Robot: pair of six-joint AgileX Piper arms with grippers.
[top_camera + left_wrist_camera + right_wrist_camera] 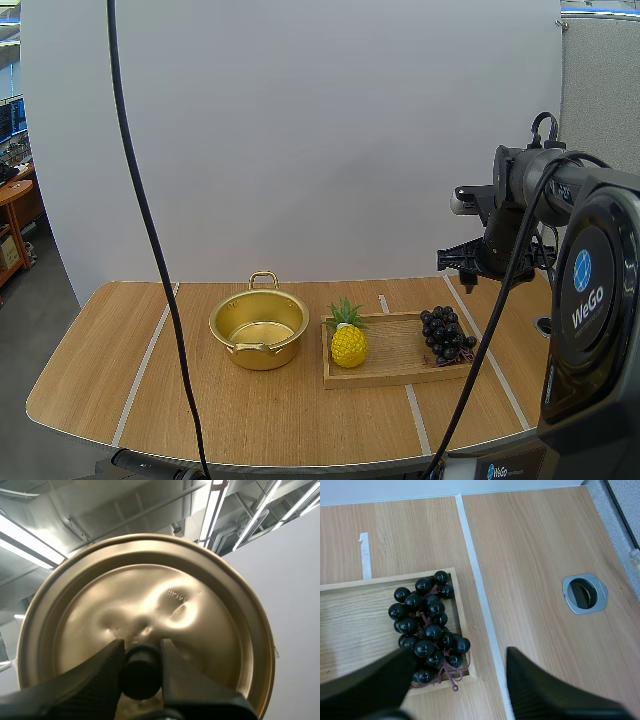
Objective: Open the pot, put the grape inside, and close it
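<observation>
Here, the WeGo logo stands in white on the black casing of the right arm. A small stamped mark on the dented gold lid cannot be read. A strip of white tape on the tabletop, just behind the wooden tray, is shaped like the numeral 1.

The gold pot sits uncovered and empty on the tabletop, just left of the tray. The tray holds a yellow toy pineapple at its left end and the bunch of dark grapes at its right end, tight against the tray's rim.

The left fingers are drawn in narrow, pinching the lid's black knob between their tips, with the lid's face turned to the camera. The right fingers stand wide apart, gripping nothing, above the grapes and the tray's right edge. One finger is over the tray; the other is over bare tabletop beside a tape line. A round metal grommet lies farther right.
</observation>
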